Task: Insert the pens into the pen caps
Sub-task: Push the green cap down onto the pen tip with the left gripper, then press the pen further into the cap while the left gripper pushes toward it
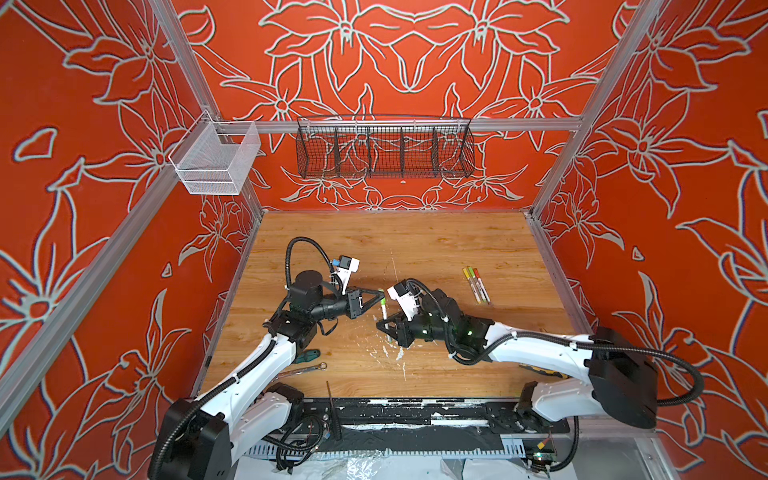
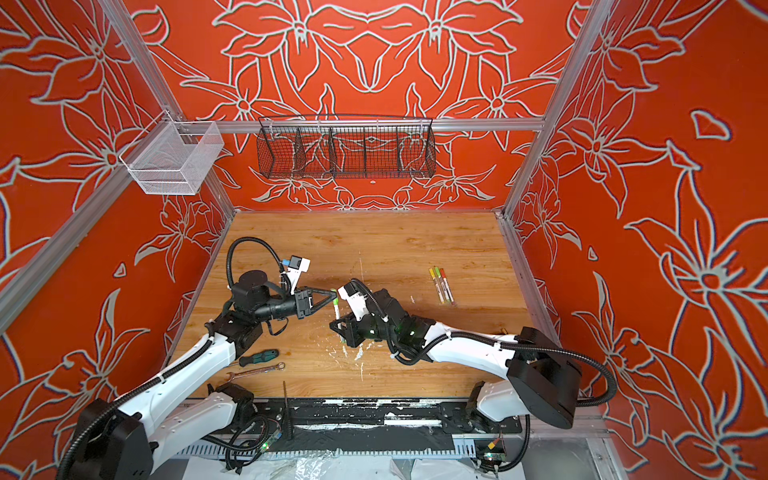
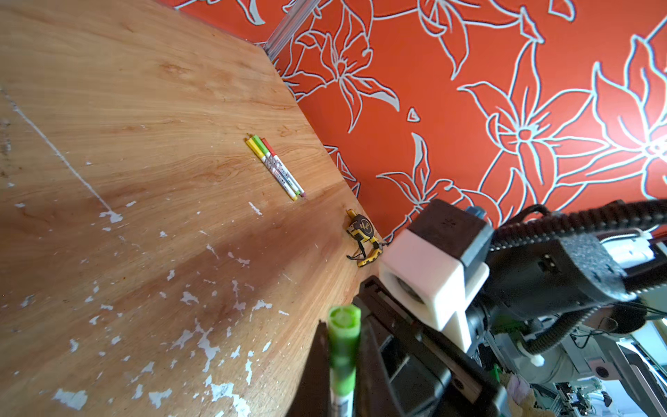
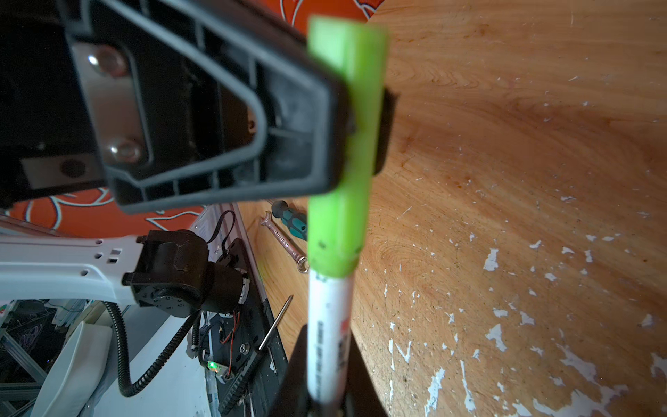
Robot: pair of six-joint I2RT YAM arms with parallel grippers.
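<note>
Left hand [image 1: 380,293] pinches the green cap [image 4: 341,216], right hand [image 1: 385,325] grips the pen [image 4: 330,317] just beside it. Looks nearly seated; next needs 1 straight push together.

Three pens [image 1: 476,285] side by side at right; screwdriver [image 2: 258,357] just behind wrench [image 2: 256,371] at left

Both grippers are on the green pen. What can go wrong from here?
1. The left gripper is shut on the green cap and the right gripper on the pen; any sideways pull between the arms may bend or twist it loose.
2. If the cap is not pushed fully home, it may drop off on release.
</note>
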